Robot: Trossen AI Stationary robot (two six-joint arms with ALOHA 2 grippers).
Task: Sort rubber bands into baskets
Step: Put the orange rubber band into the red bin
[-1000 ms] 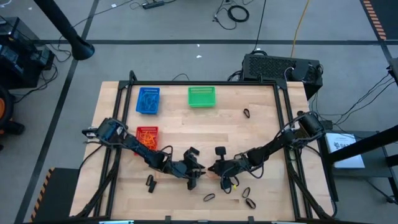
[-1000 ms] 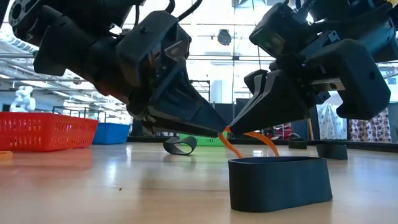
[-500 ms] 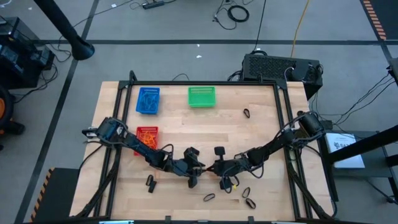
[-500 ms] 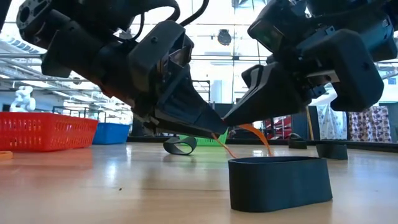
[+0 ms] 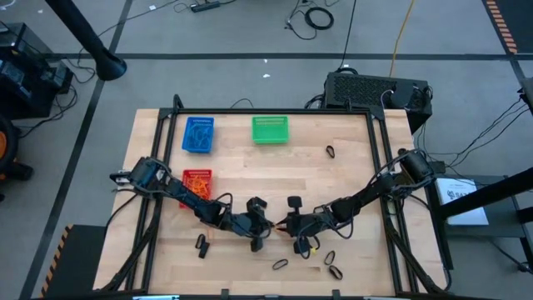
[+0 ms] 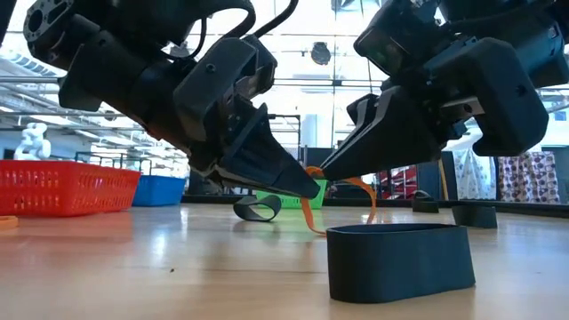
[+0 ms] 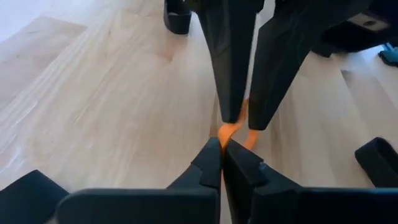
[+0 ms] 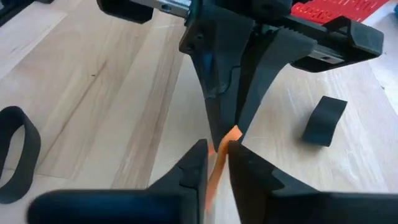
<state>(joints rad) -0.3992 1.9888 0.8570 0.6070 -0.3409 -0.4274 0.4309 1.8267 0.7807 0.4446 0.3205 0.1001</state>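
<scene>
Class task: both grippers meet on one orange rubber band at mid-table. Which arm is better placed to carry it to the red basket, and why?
Probably the left. The left gripper pinches the orange rubber band, and its arm lies right beside the red basket. The right gripper would have to reach across.

The right gripper has its two dark fingers around an orange rubber band. Facing it, the left gripper seems to pinch the same band. Black bands lie on the wooden table; a red basket stands beyond.
</scene>
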